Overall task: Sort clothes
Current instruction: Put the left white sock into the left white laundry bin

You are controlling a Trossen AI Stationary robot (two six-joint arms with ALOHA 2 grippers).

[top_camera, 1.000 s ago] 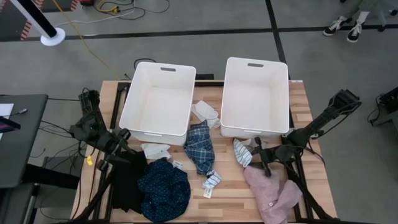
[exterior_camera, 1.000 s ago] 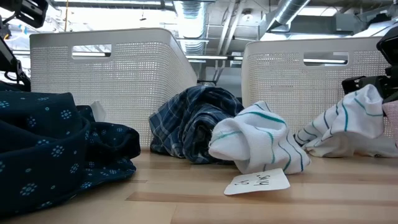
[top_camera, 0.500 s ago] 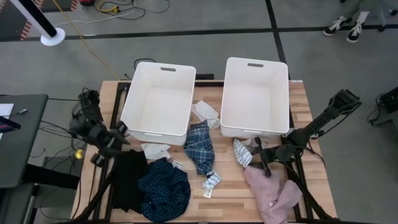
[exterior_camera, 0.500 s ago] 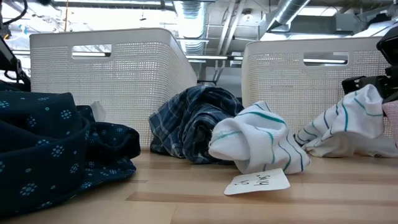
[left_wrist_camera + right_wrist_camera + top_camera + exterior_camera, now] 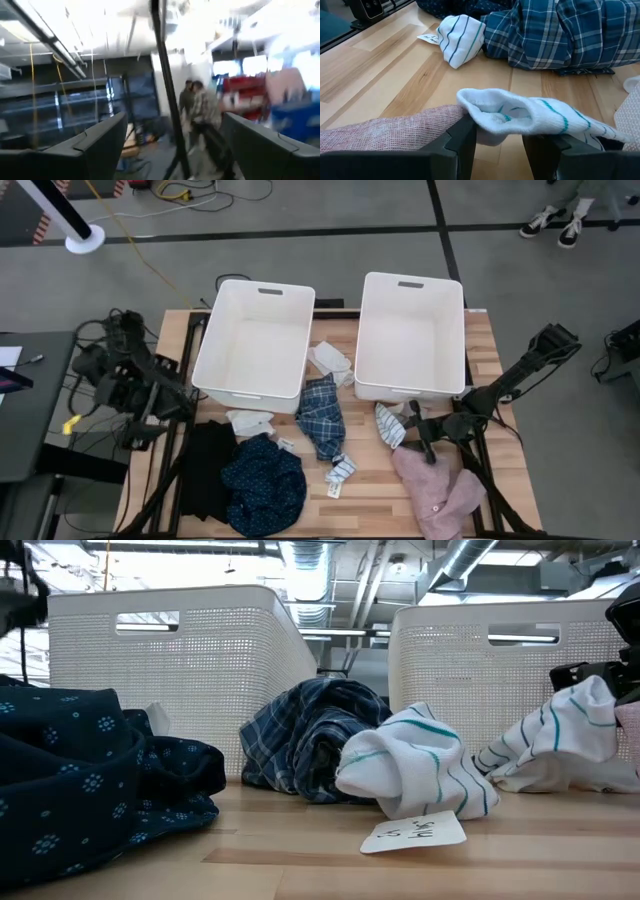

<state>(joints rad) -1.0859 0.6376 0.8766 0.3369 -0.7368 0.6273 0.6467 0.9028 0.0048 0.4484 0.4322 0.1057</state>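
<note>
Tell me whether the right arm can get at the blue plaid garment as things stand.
Probably yes: the right gripper is part open at a striped sock. The blue plaid garment lies beyond it on open table, nothing between in the right wrist view.

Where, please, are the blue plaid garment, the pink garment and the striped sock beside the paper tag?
blue plaid garment (image 5: 320, 415), high view, middle of the crumpled cloth.
pink garment (image 5: 438, 492), high view, centre of the fabric.
striped sock (image 5: 415, 772), low view, middle of the bunched sock above the paper tag (image 5: 414, 832).

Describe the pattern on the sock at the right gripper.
White sock with thin teal stripes, clearest in the right wrist view.
</note>
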